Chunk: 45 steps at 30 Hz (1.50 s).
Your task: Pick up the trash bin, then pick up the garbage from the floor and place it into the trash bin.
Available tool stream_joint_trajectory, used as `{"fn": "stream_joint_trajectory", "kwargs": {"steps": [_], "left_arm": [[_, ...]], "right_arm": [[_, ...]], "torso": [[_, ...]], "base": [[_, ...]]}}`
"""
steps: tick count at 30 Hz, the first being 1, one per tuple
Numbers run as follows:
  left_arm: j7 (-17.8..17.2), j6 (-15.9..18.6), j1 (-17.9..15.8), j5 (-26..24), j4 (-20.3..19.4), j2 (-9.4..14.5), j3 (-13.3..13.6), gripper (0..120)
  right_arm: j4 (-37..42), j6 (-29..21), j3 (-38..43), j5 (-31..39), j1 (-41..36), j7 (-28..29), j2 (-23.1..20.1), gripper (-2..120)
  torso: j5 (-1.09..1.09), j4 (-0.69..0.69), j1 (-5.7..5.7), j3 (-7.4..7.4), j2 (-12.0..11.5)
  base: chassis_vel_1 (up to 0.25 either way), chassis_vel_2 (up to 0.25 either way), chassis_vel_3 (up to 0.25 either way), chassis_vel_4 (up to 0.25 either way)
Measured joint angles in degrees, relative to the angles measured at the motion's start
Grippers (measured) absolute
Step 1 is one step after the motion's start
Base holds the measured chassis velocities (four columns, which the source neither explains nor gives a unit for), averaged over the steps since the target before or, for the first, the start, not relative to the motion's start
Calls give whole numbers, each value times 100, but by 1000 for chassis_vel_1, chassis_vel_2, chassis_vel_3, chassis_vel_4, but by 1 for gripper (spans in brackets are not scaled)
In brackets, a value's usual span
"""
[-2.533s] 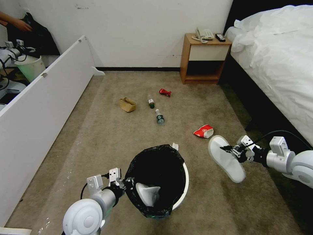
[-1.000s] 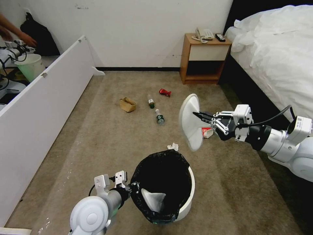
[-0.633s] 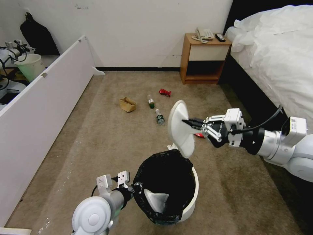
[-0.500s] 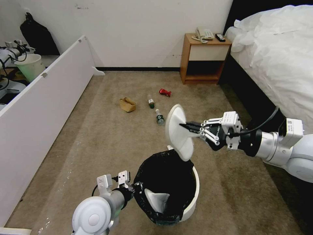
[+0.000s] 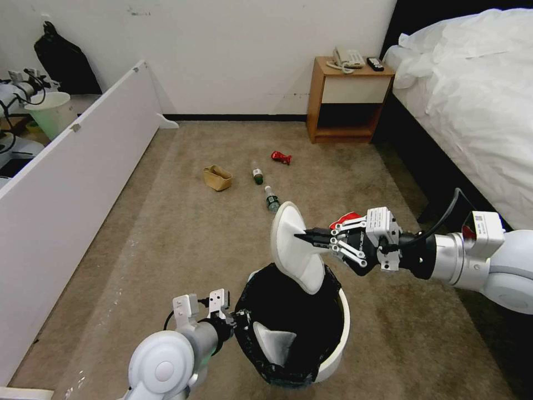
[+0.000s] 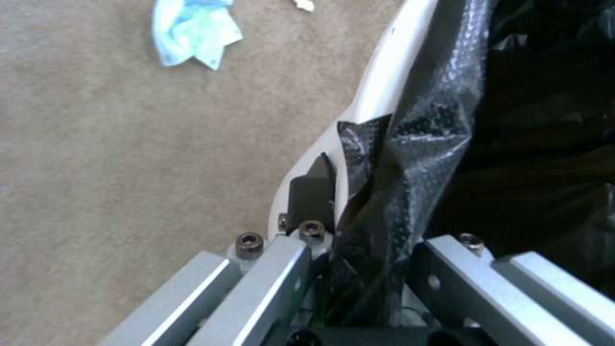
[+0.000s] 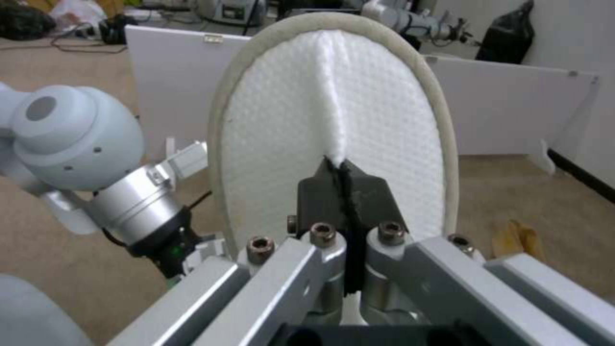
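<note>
Carpet holds two bottles [image 5: 271,200]; our right tool [image 5: 302,236] pinches one slipper [image 5: 293,255] above the bin [image 5: 338,344], its rim clenched by our left tool [image 5: 236,320].

the right tool [image 7: 345,180] pinches the white slipper [image 7: 333,120] at its middle crease, sole upright. the left arm [image 7: 83,149] sits beside it, white panel [image 7: 506,110] behind.
</note>
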Motion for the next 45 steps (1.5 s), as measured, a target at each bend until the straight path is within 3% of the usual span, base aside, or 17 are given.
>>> {"fn": "stream_joint_trajectory", "kwargs": {"steps": [21, 45], "left_arm": [[-57, 2, -186, 88, 213, -305, 408, 2], [-154, -1, -78, -158, 68, -429, 347, 2]], "right_arm": [[72, 0, 22, -83, -176, -95, -150, 0], [-315, 17, -258, -898, -664, -336, 198, 0]], "torso": [[0, 0, 0, 0, 0], [1, 0, 0, 0, 0]], "base": [[0, 0, 0, 0], [0, 0, 0, 0]]}}
